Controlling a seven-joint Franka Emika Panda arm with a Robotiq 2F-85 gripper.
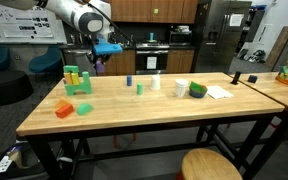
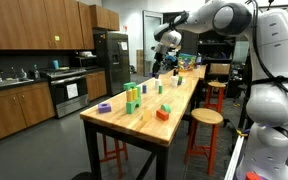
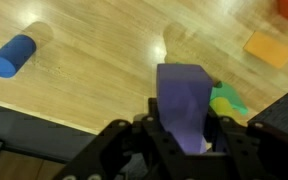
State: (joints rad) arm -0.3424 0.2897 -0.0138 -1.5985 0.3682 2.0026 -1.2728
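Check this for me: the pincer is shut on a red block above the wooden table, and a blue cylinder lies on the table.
Not quite: the block is purple, not red, as the wrist view shows. The rest holds: the pincer is shut on it above the wooden table, and a blue cylinder lies on the table.

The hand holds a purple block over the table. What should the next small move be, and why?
Likely a slow, short descent. The hand is shut on the purple block, which appears raised off the wooden table, and the green blocks stand lower down and off to the side, so easing straight down avoids a bump.
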